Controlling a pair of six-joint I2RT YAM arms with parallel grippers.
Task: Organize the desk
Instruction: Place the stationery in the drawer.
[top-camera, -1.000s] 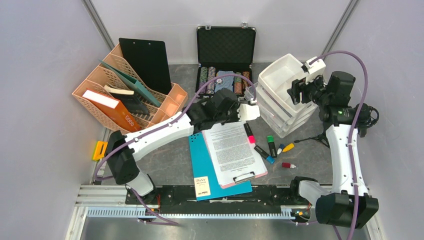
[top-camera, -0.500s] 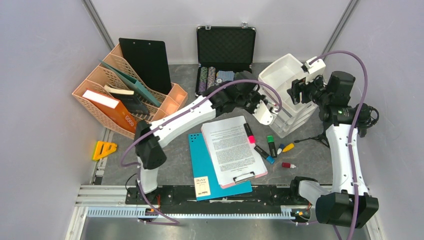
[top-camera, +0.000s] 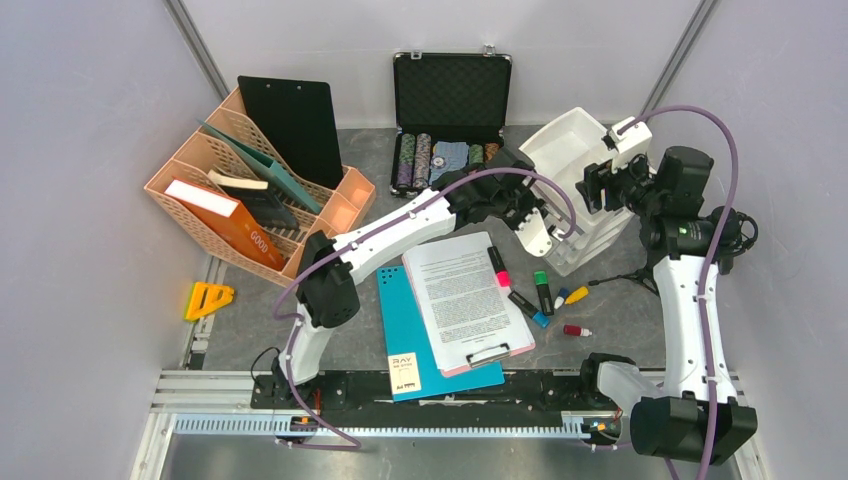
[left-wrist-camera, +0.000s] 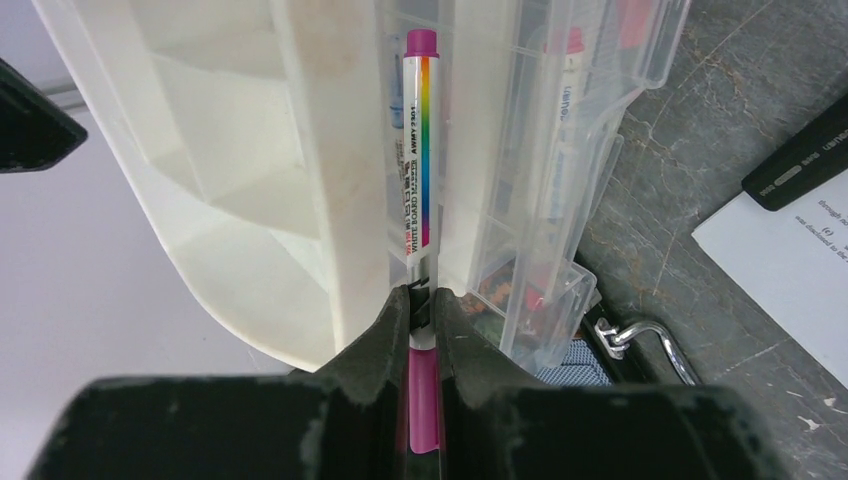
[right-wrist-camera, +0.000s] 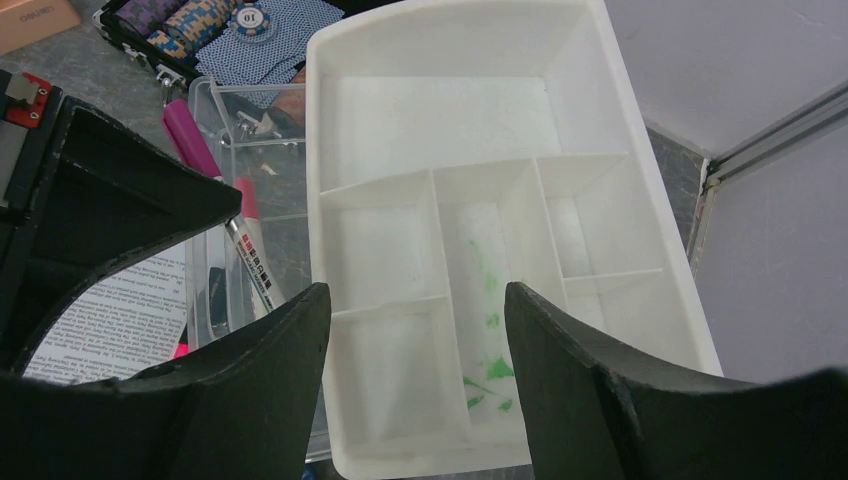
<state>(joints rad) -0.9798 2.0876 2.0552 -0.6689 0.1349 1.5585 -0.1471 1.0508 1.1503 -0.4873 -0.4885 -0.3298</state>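
The desk is a dark grey mottled tabletop. My left gripper is shut on a whiteboard marker with magenta ends and a rainbow stripe. The marker points into the gap between a white divided tray and a clear plastic drawer. In the top view my left gripper reaches the drawer unit at the right. My right gripper is open and empty above the white tray. The marker shows there at the tray's left.
A clipboard with a printed sheet lies on a teal folder at the front. Several highlighters lie beside it. An open case of poker chips stands at the back, a peach file rack at the left.
My left arm has swung right from above the clipboard to the drawer unit, carrying the marker. My right arm has barely moved.
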